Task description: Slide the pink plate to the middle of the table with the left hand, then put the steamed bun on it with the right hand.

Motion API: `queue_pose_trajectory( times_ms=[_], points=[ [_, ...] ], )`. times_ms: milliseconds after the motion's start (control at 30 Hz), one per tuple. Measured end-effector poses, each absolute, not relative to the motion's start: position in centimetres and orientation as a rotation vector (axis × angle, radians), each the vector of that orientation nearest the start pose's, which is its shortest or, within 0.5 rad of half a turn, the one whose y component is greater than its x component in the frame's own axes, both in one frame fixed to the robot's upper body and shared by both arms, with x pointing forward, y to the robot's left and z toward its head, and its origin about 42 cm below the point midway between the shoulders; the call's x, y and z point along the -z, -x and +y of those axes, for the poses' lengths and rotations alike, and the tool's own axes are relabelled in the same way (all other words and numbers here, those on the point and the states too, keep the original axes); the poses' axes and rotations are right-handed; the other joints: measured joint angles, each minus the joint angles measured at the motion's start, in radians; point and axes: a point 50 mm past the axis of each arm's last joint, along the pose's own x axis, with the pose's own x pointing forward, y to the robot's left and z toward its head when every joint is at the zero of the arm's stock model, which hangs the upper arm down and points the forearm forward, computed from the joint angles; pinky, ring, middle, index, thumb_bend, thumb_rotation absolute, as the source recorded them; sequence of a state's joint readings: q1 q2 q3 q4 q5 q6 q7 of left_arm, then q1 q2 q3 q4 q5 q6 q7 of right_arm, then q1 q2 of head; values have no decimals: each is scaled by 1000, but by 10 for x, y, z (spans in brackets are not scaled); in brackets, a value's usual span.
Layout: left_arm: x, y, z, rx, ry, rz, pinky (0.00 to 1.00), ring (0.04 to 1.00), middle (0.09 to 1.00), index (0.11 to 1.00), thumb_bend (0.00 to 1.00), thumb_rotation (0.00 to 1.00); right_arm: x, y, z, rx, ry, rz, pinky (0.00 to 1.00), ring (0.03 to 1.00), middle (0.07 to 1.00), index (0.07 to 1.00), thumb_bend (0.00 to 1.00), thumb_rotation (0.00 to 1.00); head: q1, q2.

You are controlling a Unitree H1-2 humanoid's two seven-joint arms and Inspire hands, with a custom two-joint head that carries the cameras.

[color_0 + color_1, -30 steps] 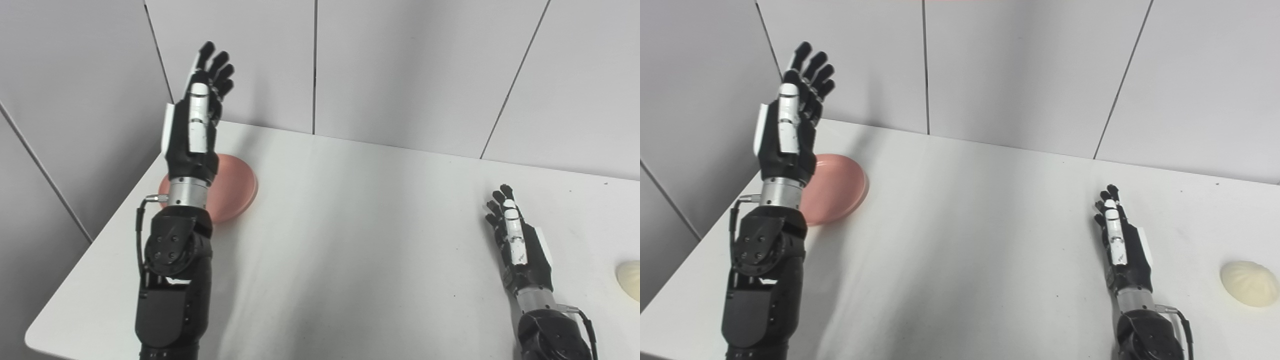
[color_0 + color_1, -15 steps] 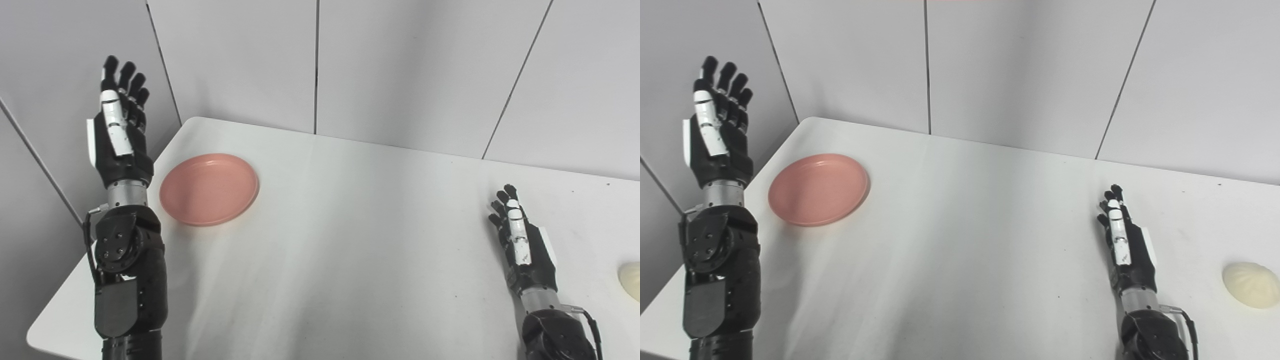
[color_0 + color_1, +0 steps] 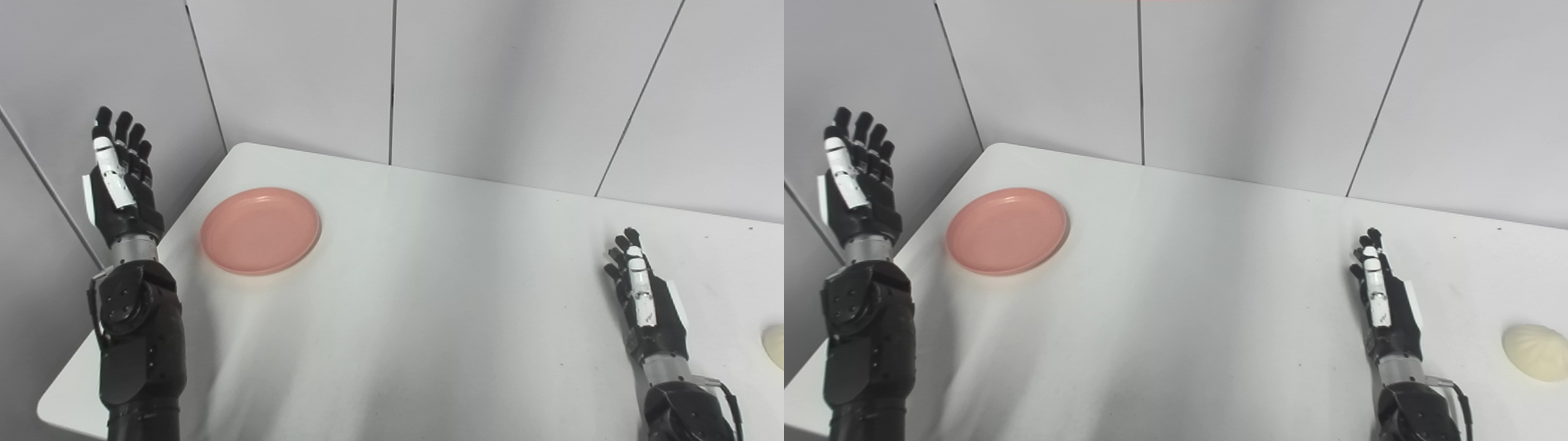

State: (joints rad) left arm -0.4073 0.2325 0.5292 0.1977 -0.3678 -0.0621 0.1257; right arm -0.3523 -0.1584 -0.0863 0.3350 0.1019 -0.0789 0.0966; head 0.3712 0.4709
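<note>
The pink plate (image 3: pixel 260 230) lies flat near the table's far left corner. My left hand (image 3: pixel 119 184) is raised above the table's left edge, left of the plate and apart from it, open with fingers pointing up. The pale steamed bun (image 3: pixel 1534 361) sits near the right edge of the table. My right hand (image 3: pixel 1384 309) is low over the table, left of the bun, open and empty, fingers pointing away from me.
The white table (image 3: pixel 429 294) is hemmed in by grey wall panels (image 3: pixel 490 86) at the back and left. Its rounded left corner (image 3: pixel 52 410) is near my left forearm.
My left hand has swung left and down, from in front of the plate to beyond the table's left edge, uncovering the plate. The right hand stayed. The view shifted slightly.
</note>
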Motion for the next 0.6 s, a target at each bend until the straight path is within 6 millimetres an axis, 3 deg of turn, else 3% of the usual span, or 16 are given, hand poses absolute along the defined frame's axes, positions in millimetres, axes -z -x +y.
queue_pose_trajectory(
  times_ms=[600],
  points=[
    [-146,-387,428,-595,339,-169,972,913,913,926,427,1000,-134,-396,-265,-52,48,-104,1000,977,986,998,116,1000,6,6]
  ],
)
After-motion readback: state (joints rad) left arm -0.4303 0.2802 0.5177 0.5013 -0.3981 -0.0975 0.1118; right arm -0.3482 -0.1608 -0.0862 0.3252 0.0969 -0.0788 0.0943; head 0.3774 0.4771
